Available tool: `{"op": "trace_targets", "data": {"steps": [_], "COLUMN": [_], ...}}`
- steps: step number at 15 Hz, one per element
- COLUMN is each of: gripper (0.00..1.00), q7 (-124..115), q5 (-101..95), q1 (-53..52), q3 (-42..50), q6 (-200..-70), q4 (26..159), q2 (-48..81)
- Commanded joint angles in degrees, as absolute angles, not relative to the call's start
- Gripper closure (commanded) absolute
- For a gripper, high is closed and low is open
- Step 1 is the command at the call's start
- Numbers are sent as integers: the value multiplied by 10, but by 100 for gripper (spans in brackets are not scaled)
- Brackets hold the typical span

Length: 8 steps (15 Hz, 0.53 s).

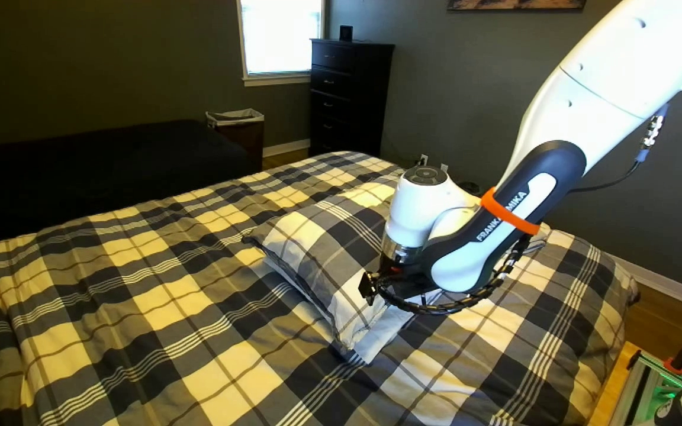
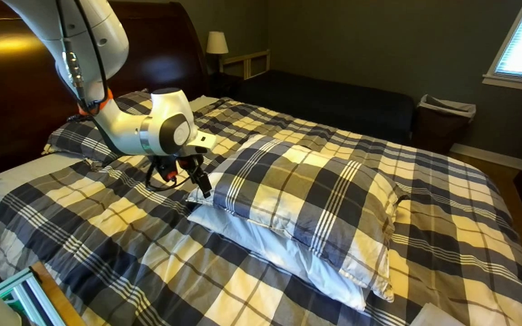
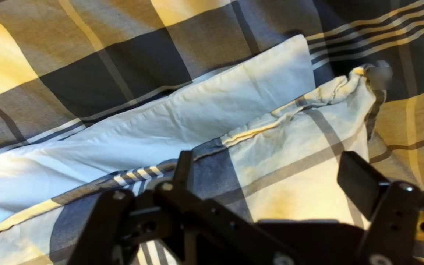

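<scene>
The plaid pillow [image 2: 297,188] has one end beneath our wide-open, empty hand [image 3: 266,163], which we should set squarely across its seamed edge [image 3: 250,132], avoiding the white fabric [image 3: 201,112].

Pillow [image 2: 288,181] atop cloth [image 2: 270,244], both on bed [image 2: 175,253] — jaws above.
</scene>
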<state>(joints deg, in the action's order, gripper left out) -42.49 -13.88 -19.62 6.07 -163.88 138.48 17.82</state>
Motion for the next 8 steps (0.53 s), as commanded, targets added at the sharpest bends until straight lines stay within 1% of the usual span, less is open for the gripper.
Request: {"op": "trace_targets", "data": {"steps": [1,8], "gripper": [0,0], "q7": [-469,-461], "q5": [-147,-119], "q1": [-224,-249], "q3": [82,96], "q6": [-1654,-1708], "q4": [1346,1287], "q2": [234,306]}}
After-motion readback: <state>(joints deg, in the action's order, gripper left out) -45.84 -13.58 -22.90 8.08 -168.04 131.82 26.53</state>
